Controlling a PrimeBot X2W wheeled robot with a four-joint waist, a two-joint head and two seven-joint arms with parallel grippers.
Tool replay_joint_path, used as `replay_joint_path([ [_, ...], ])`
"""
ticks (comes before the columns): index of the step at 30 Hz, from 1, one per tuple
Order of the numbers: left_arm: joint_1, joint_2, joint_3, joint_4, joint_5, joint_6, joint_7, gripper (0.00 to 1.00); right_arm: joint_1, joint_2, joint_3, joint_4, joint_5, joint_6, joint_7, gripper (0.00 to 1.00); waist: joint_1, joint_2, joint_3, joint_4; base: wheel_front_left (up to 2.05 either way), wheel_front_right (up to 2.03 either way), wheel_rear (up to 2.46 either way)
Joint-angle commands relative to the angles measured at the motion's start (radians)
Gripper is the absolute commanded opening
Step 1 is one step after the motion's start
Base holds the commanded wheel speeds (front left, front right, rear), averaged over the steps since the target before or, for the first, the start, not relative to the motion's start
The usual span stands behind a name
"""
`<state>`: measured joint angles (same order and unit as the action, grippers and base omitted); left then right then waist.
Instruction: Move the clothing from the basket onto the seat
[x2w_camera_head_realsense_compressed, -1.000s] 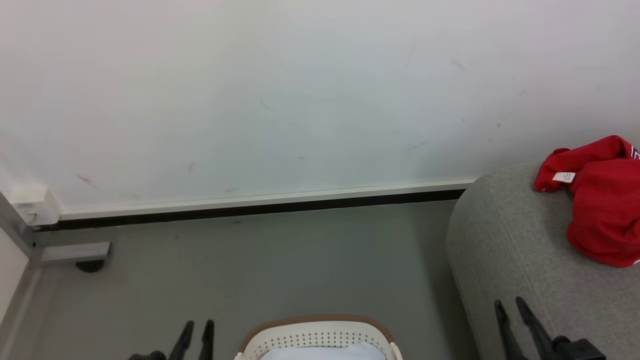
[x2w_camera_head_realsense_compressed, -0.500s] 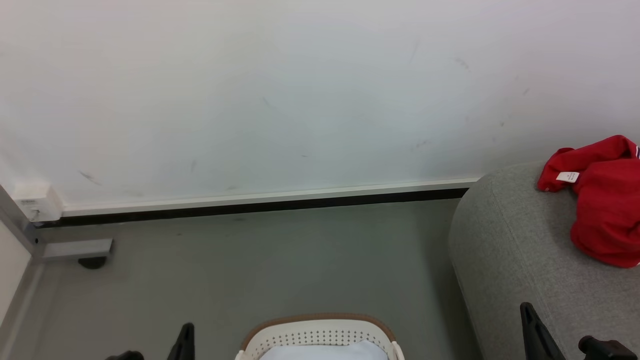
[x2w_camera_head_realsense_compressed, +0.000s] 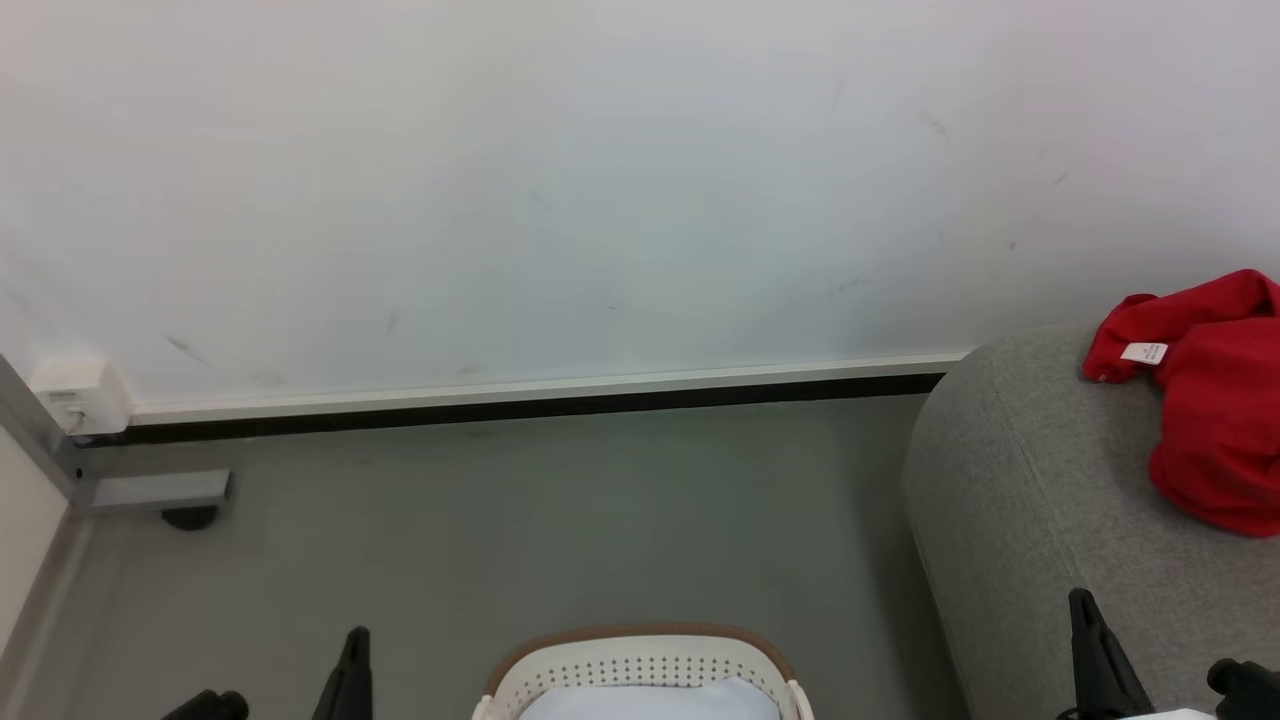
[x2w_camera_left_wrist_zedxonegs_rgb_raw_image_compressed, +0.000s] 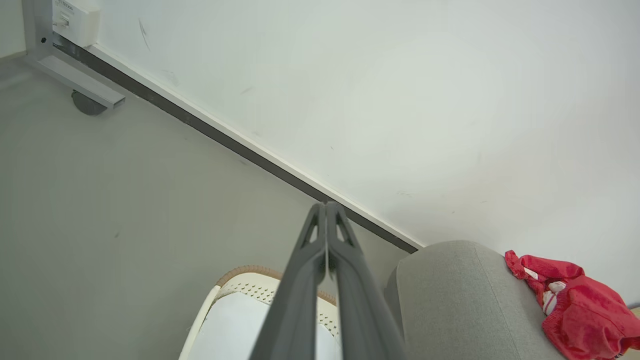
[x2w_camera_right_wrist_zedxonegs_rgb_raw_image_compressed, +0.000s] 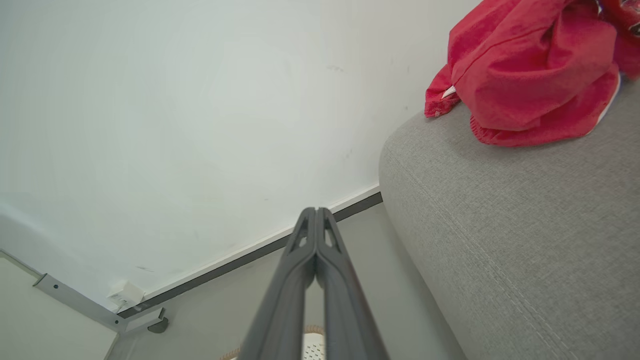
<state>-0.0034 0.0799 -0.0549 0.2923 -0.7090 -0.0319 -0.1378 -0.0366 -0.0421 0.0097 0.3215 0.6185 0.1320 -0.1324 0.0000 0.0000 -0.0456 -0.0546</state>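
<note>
The clothing (x2w_camera_head_realsense_compressed: 1215, 400) is a bright red bundle with a white label, lying on the light grey seat (x2w_camera_head_realsense_compressed: 1030, 500) at the right. It also shows in the left wrist view (x2w_camera_left_wrist_zedxonegs_rgb_raw_image_compressed: 575, 310) and the right wrist view (x2w_camera_right_wrist_zedxonegs_rgb_raw_image_compressed: 525, 70). The cream basket (x2w_camera_head_realsense_compressed: 640, 668) with its brown rim stands on the floor at the bottom middle, with a pale surface showing inside. My left gripper (x2w_camera_head_realsense_compressed: 357, 636) is shut and empty to the left of the basket, fingers pressed together (x2w_camera_left_wrist_zedxonegs_rgb_raw_image_compressed: 325, 205). My right gripper (x2w_camera_head_realsense_compressed: 1078, 600) is shut and empty in front of the seat's near side (x2w_camera_right_wrist_zedxonegs_rgb_raw_image_compressed: 316, 210).
A white wall with a dark baseboard (x2w_camera_head_realsense_compressed: 520, 405) runs behind the grey floor. A metal frame foot with a castor (x2w_camera_head_realsense_compressed: 165, 495) and a white socket box (x2w_camera_head_realsense_compressed: 75, 400) sit at the far left. Open floor lies between the basket and the wall.
Both grippers have gone from open to shut. In the head view, which has shifted slightly, both have moved outward.
</note>
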Motion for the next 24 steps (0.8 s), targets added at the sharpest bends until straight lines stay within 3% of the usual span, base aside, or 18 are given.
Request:
replay_joint_path([
  [1,-0.03,0.003,0.012,-0.018,-0.037,-0.004,0.01,0.0,-0.027,-0.007,-0.009,-0.019,0.039,-0.001,0.008,0.0,0.0,0.0,0.001,0.001,0.0,0.0,0.0],
  [24,-0.055,-0.008,0.064,-0.051,-0.32,-0.015,0.088,0.0,-0.052,-0.01,-0.046,-0.035,0.352,-0.001,0.086,0.0,0.0,0.0,0.011,0.014,0.0,0.0,0.0],
])
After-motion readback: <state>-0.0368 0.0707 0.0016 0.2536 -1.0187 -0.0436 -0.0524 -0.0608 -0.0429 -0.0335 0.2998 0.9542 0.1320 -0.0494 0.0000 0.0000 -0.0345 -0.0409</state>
